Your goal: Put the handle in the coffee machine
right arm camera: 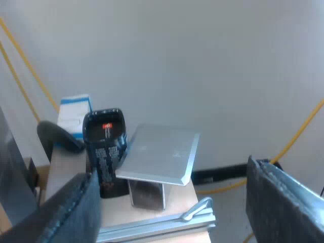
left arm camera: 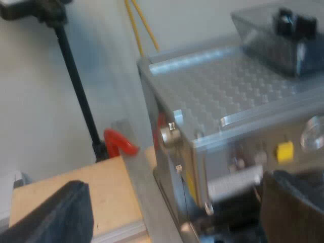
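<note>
Left claw (left arm camera: 174,215) apart, clamping nothing — espresso machine (left arm camera: 228,96) front corner close ahead, between its 2 fingers. Holder under that front: blurred, cannot tell. Right claw (right arm camera: 179,207) apart, empty, over worktop (right arm camera: 63,159) — left nearer.

The espresso machine (left arm camera: 228,86) is plain silver, its top pressed in a regular dimpled pattern, with one small yellow button (left arm camera: 284,151) on its face. The bean hopper (left arm camera: 273,35) is smoky grey and see-through. The tabletop (left arm camera: 66,187) is pale, unpatterned wood, with a bright red clamp (left arm camera: 119,142) at its edge. The pole (left arm camera: 76,86) is black, the cables (left arm camera: 139,25) yellow and the wall (left arm camera: 30,101) off-white. The upright device (right arm camera: 105,152) is black with a red light and white print. The metal plate (right arm camera: 159,152) is flat silver, and the box (right arm camera: 75,114) is blue and white.
</note>
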Controlling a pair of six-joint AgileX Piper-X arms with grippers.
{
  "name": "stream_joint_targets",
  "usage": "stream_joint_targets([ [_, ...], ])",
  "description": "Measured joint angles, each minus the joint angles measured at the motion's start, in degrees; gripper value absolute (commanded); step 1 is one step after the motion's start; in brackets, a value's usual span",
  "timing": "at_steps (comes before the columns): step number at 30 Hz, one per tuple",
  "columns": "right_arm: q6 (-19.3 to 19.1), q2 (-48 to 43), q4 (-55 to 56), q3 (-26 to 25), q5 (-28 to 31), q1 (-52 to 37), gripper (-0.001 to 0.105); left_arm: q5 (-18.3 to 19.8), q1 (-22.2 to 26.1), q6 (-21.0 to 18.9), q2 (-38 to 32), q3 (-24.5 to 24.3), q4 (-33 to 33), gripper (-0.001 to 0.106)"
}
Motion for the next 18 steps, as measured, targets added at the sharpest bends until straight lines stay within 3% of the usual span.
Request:
stream_joint_targets([
  [7, 0.0, -11.2, 4.7, -0.1, -0.6, 0.0, 0.063, 0.2, 0.0, 2.4, -8.3, 1.1, 5.3, 0.070],
  [8, 0.0, -11.2, 4.9, -0.1, -0.6, 0.0, 0.063, 0.3, 0.0, 2.7, -12.6, 1.9, 7.3, 0.070],
  [12, -1.0, -17.6, 9.5, 0.0, -1.1, 0.0, 0.063, 0.3, 0.0, 2.9, -18.8, 4.2, 10.8, 0.070],
  [18, -1.0, -27.0, 12.3, 3.9, -1.0, 0.0, 0.063, 0.4, 0.0, 3.0, -27.0, 5.7, 17.8, 0.070],
])
